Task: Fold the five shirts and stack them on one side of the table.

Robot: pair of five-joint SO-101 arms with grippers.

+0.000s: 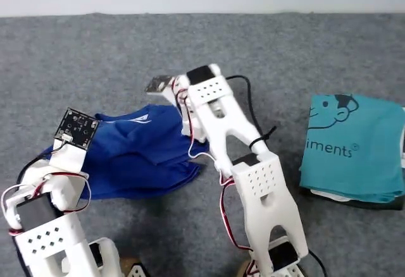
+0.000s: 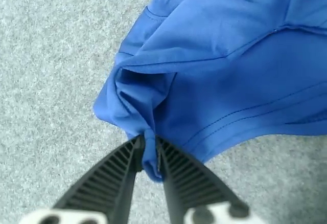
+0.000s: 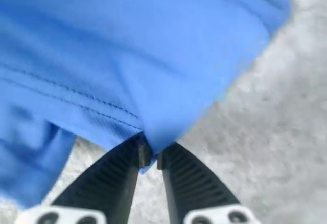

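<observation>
A blue shirt (image 1: pixel 136 153) lies bunched on the grey table between the two arms. My left gripper (image 2: pixel 148 155) is shut on a pinched fold of the blue shirt (image 2: pixel 219 65) near its collar end, at the shirt's left side in the high view. My right gripper (image 3: pixel 149 155) is shut on a hemmed edge of the blue shirt (image 3: pixel 127 45), at its far right corner behind the right arm (image 1: pixel 218 109). A folded teal shirt (image 1: pixel 354 147) tops a stack at the right edge of the table.
Bare grey table (image 1: pixel 95 55) stretches behind and to the left of the blue shirt. A white and a dark layer (image 1: pixel 342 198) show under the teal shirt. Cables run along both arms.
</observation>
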